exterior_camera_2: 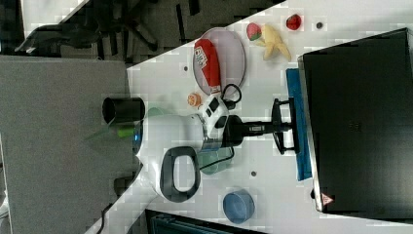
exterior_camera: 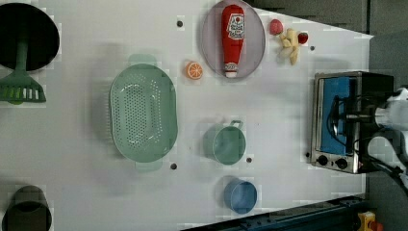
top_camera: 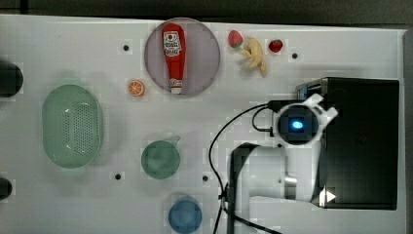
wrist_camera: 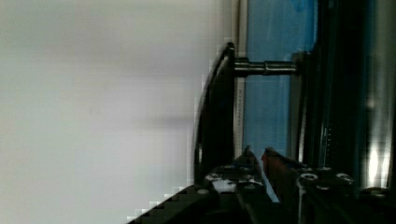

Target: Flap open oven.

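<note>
The gripper [exterior_camera_2: 287,127] is clamped on the dark handle [exterior_camera_2: 293,126] of the oven [exterior_camera_2: 360,122], its fingers nearly together around the bar. The oven stands at the surface's [top_camera: 73,204] edge, well apart from the ketchup bottle [top_camera: 174,56], whose label is unreadable. The left view shows the oven's knobs [exterior_camera: 332,161]; the top view shows its black roof.

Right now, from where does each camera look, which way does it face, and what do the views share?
Top view: overhead, straight down; white arm beside the oven.
Left view: high, facing the oven's blue door; arm at the edge.
Right view: high, from behind the arm; gripper at the door handle.
Wrist view: close behind the fingers, facing the handle.
Top, left and right views share the ketchup bottle.
</note>
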